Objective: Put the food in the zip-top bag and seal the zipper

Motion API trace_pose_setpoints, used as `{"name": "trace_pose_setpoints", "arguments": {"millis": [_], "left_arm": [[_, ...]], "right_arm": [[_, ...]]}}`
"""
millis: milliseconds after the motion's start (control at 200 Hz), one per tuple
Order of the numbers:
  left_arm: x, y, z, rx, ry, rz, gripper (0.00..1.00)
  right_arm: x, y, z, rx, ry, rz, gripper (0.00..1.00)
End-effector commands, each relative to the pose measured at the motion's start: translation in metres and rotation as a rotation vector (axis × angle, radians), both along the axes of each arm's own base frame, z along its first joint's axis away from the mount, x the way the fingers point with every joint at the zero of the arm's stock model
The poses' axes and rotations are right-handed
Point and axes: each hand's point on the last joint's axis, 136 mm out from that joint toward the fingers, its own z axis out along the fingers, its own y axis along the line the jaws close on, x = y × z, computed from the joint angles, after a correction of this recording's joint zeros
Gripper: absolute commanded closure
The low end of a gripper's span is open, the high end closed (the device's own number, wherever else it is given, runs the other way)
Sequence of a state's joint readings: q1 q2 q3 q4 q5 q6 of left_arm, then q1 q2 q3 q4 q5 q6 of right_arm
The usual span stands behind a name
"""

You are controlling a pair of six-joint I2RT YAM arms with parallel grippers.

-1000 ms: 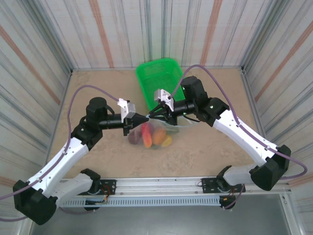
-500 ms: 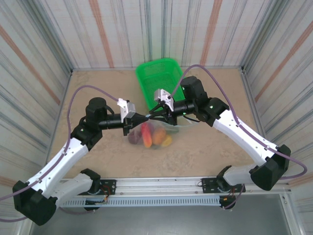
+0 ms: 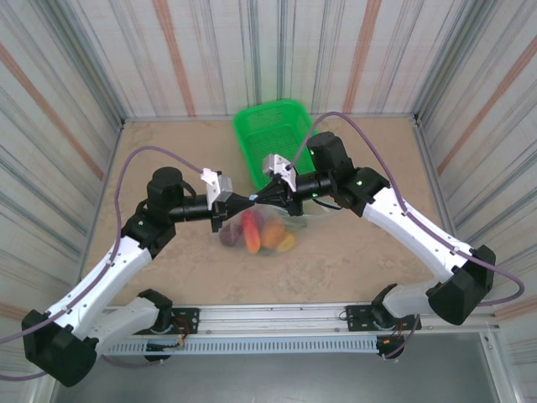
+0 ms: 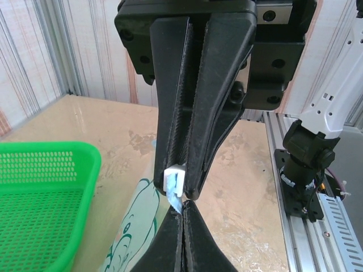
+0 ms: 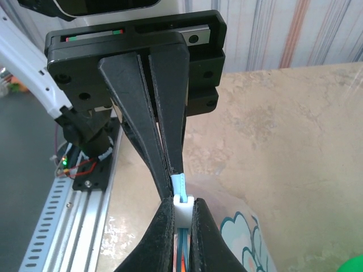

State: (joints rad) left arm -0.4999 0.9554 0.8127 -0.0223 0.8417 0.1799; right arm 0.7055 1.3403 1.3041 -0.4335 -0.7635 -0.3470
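The zip-top bag [image 3: 295,220] lies at the middle of the table [image 3: 369,273], just near of the green basket [image 3: 273,138]. The food [image 3: 260,233] is inside it: we make out maroon, red, orange and yellow pieces bunched together at the bag's left. The zipper [image 5: 177,184] runs along the bag's far edge as a pale blue strip, raised off the table between the two claws. A small white block [image 5: 182,208] sits on it.

The left gripper [image 3: 245,201] is pinched tight on the strip, and in the left wrist view the blue end pokes out just past its tips. The right gripper [image 3: 262,197] is clamped narrow around the white block, tip to tip with the left one.

Compared with a second ago, the right gripper has stayed in place, but the gap between its fingers has closed to almost nothing. The left gripper, the bag and the food lie as they did then.

The bag carries a green and blue printed drawing [image 5: 238,241] near its rim. We cannot tell whether it includes any letters.

At the near edge of the table, a metal rail [image 3: 277,323] carries both arm bases.
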Motion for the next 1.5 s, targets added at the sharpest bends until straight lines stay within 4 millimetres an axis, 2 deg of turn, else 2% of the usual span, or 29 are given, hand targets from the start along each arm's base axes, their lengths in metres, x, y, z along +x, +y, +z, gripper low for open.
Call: {"name": "trace_pose_setpoints", "arguments": {"millis": [0,396,691,867,1037,1393,1493], "left_arm": [[-0.005,0.002,0.007,-0.010,-0.044,0.004,1.00],[0.019,0.020,0.007,0.018,-0.070,0.187,1.00],[0.025,0.035,0.015,-0.002,-0.124,0.287,1.00],[0.031,0.055,0.027,-0.022,-0.195,0.412,1.00],[0.039,0.083,0.038,-0.045,-0.269,0.589,1.00],[0.052,0.137,0.050,-0.064,-0.324,0.896,1.00],[0.054,0.144,0.050,-0.058,-0.328,0.936,1.00]], "right_arm": [[0.000,-0.002,-0.008,-0.012,0.018,-0.008,0.98],[0.014,-0.024,-0.029,-0.067,-0.013,-0.129,0.96],[0.024,-0.038,-0.044,-0.114,-0.021,-0.221,0.96],[0.029,-0.049,-0.055,-0.145,-0.019,-0.287,0.96],[0.037,-0.064,-0.071,-0.177,-0.006,-0.383,0.95],[0.044,-0.096,-0.104,-0.246,0.003,-0.549,0.94],[0.045,-0.106,-0.111,-0.255,-0.004,-0.589,0.94]]}}
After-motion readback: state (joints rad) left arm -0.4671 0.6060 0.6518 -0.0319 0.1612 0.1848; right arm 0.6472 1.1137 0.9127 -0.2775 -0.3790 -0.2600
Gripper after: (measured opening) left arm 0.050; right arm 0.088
